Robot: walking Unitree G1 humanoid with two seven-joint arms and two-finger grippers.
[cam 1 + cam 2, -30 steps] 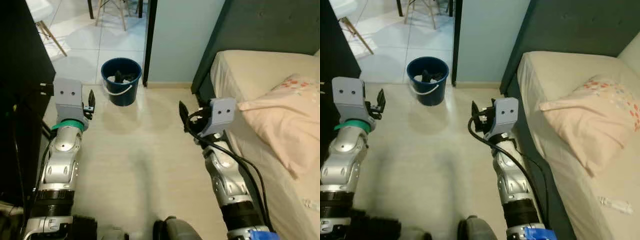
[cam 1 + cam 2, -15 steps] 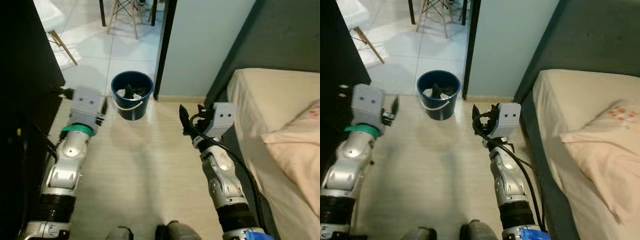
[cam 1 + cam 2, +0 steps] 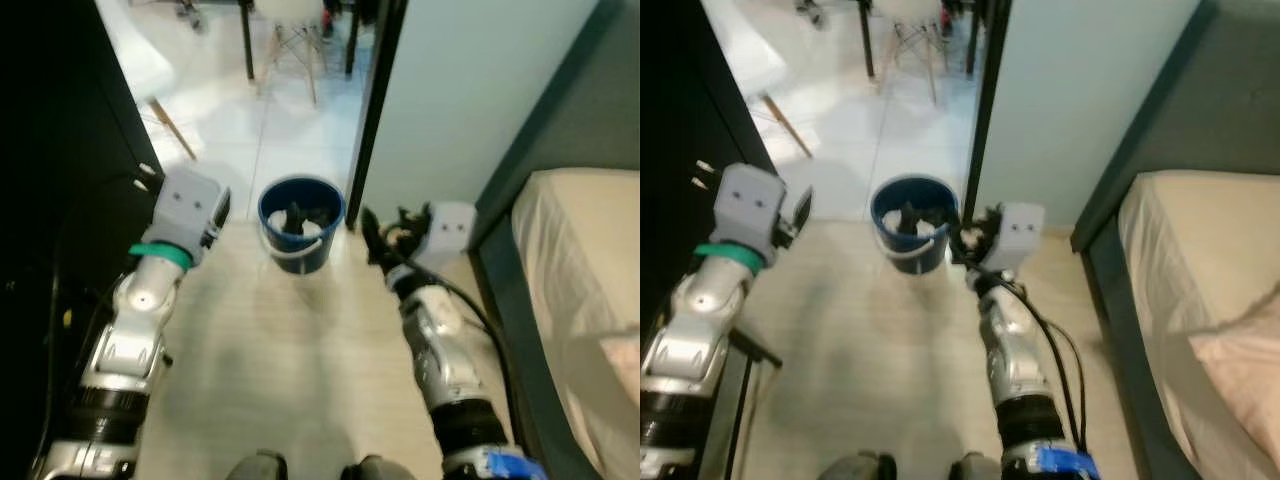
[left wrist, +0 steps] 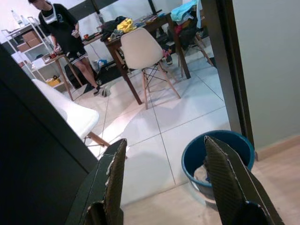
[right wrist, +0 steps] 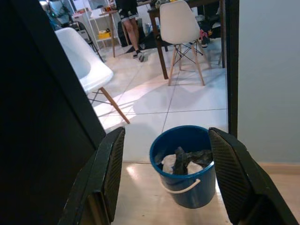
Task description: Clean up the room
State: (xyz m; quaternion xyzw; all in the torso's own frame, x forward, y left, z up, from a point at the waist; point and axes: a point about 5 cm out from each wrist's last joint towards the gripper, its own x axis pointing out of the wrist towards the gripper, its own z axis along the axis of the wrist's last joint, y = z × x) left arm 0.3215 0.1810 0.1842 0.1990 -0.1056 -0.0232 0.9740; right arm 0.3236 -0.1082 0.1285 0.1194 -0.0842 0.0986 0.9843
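While both silver arms are carried forward at chest height with nothing between their fingers, the left gripper and the right gripper each have their black fingers spread wide apart, which looks like a ready posture for picking something up rather than a grasp. Beyond the pale wooden floor between them, the blue bucket stands upright by the door frame, just ahead of the right gripper, already holding crumpled dark and white scraps, so it probably serves as the collection bin. To the robot's right lies the bed. Farther off, past the doorway, white chairs surround a cluttered table, where a person stands.
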